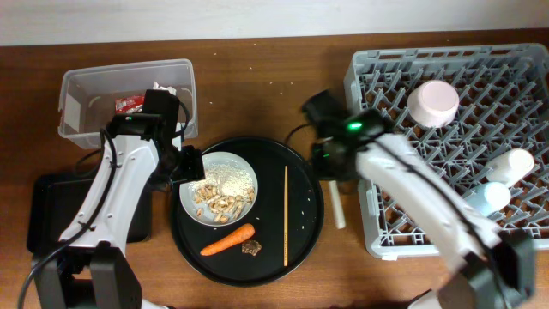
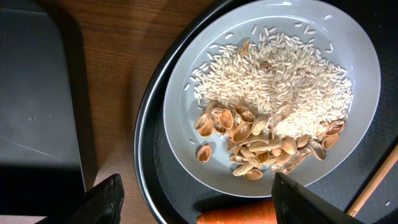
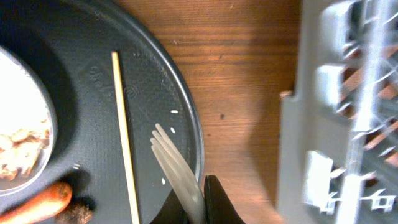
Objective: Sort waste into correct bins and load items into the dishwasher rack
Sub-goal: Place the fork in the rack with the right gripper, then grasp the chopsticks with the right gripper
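A white bowl [image 1: 219, 187] of rice and beige shells [image 2: 273, 93] sits on the round black tray [image 1: 249, 266]. My left gripper [image 1: 187, 163] is open over the bowl's left rim, its fingers wide apart [image 2: 199, 208]. An orange carrot [image 1: 227, 240] and a brown crumb [image 1: 251, 247] lie in front of the bowl. A chopstick [image 1: 286, 215] lies to their right. My right gripper [image 1: 330, 163] is shut on a white fork [image 3: 177, 168] over the tray's right edge. The red wrapper [image 1: 129, 105] and the tissue [image 1: 163, 88] lie in the clear tub [image 1: 81, 86].
The shallow black tray [image 1: 43, 215] lies at the left under my left arm. The grey dishwasher rack [image 1: 386, 232] fills the right side. It holds a pale cup [image 1: 433, 103], a white cup [image 1: 510, 163] and a light blue cup [image 1: 489, 197].
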### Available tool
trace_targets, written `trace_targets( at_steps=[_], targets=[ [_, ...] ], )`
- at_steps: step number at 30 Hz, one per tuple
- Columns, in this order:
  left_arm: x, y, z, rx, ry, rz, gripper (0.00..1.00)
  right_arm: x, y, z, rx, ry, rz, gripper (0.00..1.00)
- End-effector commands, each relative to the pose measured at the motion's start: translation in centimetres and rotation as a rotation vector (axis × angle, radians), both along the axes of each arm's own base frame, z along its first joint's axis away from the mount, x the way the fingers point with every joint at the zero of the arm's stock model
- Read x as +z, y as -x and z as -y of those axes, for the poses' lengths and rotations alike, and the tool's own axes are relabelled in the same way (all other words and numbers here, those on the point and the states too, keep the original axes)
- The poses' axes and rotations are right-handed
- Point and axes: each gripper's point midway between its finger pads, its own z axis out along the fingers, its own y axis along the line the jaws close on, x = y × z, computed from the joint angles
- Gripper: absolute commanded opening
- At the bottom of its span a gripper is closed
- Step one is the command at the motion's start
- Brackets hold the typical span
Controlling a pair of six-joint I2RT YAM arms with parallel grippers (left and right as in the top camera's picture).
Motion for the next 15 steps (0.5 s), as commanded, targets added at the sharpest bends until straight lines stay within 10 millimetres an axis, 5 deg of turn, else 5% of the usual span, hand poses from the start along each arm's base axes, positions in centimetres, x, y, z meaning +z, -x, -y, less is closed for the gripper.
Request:
trace_targets(
  at_steps=[1, 4, 6, 7, 8, 9, 11, 13, 15],
  targets=[
    [0.8, -0.2, -0.2, -0.008, -0.006, 0.028, 0.75, 2.4, -1.6, 7.4, 0.055, 0.062, 0.049, 0.04],
    [0.8, -0.1, -0.3, -0.008, -0.007, 0.024, 0.75, 0.2, -2.9, 11.1, 0.001, 0.089, -0.005, 0.05],
    [0.8, -0.1, -0.2, -0.008, -0.006, 0.025, 0.76, -1.9, -3.3, 11.3, 0.003, 0.098, -0.067, 0.07],
    [0.8, -0.1, -0.2, -0.008, -0.006, 0.025, 0.75, -3.1, -3.5, 11.2, 0.004, 0.102, -0.101, 0.12],
    [0.8, -0.1, -0.2, -0.008, -0.006, 0.025, 0.75, -4.3, -3.5, 11.2, 0.006, 0.106, -0.137, 0.29],
    [0.8, -0.1, -0.2, -0.008, -0.006, 0.025, 0.75, -4.7, -3.6, 11.2, 0.005, 0.104, -0.144, 0.31],
    [0.8, -0.1, -0.2, -0.008, -0.006, 0.025, 0.76, -2.0, -3.8, 10.8, -0.023, 0.073, -0.077, 0.36],
    [0.8, -0.1, -0.2, -0.008, -0.006, 0.025, 0.76, 3.3, -3.1, 5.0, 0.085, -0.138, 0.021, 0.44],
    [0.8, -0.1, -0.2, -0.008, -0.006, 0.025, 0.76, 2.8, -1.2, 0.4, 0.124, -0.176, -0.020, 0.53]
  ],
)
